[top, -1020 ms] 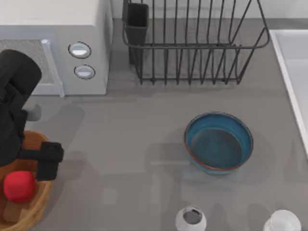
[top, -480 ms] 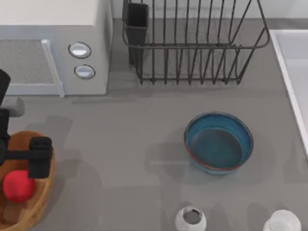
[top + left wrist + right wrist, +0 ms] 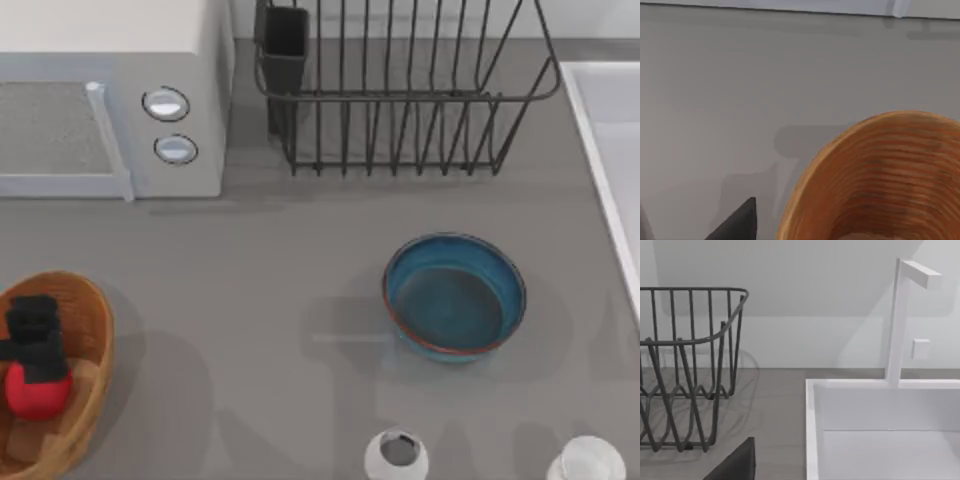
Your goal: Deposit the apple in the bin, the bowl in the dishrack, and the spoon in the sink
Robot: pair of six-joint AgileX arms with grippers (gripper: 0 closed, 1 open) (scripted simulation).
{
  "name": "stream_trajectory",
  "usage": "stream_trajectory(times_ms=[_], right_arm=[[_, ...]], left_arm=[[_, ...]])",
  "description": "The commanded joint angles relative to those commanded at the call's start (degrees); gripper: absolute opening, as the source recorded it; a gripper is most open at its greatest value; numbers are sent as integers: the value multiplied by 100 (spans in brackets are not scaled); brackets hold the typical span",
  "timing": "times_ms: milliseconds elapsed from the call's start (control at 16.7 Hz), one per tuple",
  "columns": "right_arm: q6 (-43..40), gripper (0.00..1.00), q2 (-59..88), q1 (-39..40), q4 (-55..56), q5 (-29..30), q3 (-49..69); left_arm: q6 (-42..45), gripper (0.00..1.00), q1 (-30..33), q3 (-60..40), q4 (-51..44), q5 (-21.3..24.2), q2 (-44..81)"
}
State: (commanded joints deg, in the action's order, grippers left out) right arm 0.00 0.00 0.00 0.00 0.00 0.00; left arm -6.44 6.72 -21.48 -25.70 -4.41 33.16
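Observation:
The red apple lies inside the wicker bin at the table's front left. My left gripper hangs just above the apple, open and holding nothing. The left wrist view looks down on the bin's woven wall, with one dark finger beside it. The blue bowl sits upright on the table right of centre, in front of the dark wire dishrack. The sink lies along the right edge. The right wrist view faces the sink and the dishrack, with one finger low in the picture. The spoon is out of view.
A white microwave with two round knobs stands at the back left. Two small white cups stand at the front edge. A white faucet rises behind the sink. Bare grey table lies between bin and bowl.
My left arm has drawn back to the left, out of most of the top view, leaving only the gripper over the bin. The apple stays in the bin. The bowl has not moved.

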Motion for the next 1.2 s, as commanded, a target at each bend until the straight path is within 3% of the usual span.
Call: stream_trajectory(times_ms=[240,480,960,1200], right_arm=[[0,100,0,0,0,0,0],[0,100,0,0,0,0,0],[0,100,0,0,0,0,0],[154,100,594,161,-479,-1,580]], left_arm=[[354,100,-352,1156,1365,236,-1933],[590,100,-608,1958,2351,402,-3080],[644,100,-672,2148,2570,441,-3316],[644,100,-672,2148,2570,441,-3316]])
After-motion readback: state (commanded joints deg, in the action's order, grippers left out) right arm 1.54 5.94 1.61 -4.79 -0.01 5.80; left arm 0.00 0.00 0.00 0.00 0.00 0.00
